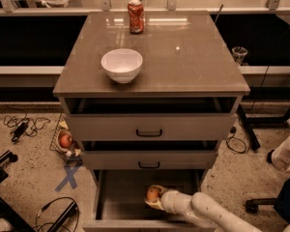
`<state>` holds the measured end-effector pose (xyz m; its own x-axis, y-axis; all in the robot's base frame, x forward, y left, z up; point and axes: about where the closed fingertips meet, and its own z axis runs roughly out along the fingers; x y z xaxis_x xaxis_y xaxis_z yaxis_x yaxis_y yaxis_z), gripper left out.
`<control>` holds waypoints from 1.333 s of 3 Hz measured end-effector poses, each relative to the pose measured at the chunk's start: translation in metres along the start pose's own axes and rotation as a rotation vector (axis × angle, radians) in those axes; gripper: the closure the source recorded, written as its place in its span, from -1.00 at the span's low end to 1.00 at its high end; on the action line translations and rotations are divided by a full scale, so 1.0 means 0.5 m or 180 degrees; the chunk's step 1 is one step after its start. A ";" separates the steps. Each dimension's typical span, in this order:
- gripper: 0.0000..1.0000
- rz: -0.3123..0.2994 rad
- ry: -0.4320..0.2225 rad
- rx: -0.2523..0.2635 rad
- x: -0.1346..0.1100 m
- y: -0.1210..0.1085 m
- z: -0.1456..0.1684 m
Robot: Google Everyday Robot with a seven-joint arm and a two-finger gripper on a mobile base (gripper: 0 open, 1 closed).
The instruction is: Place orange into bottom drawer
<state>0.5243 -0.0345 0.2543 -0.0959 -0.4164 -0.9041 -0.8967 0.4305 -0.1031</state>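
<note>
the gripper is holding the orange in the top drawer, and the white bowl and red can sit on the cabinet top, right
Wrong drawer: the camera view shows the gripper holding the orange in the open bottom drawer. The white bowl and red can do sit on the cabinet top.

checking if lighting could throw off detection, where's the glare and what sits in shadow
Camera view: glare streaks across the cabinet top by the soda can, with a bright spot further right; camera view: the bottom drawer lies in dim shadow under the drawers above, yet the orange, held there in the gripper, stands out clearly.
</note>
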 end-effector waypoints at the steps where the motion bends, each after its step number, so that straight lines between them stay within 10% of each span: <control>1: 1.00 0.0057 -0.0006 -0.0115 0.049 -0.016 0.070; 4: 1.00 -0.0050 -0.0054 -0.0285 0.057 -0.027 0.161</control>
<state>0.5684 0.0122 0.1964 -0.0750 -0.4087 -0.9096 -0.9332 0.3503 -0.0805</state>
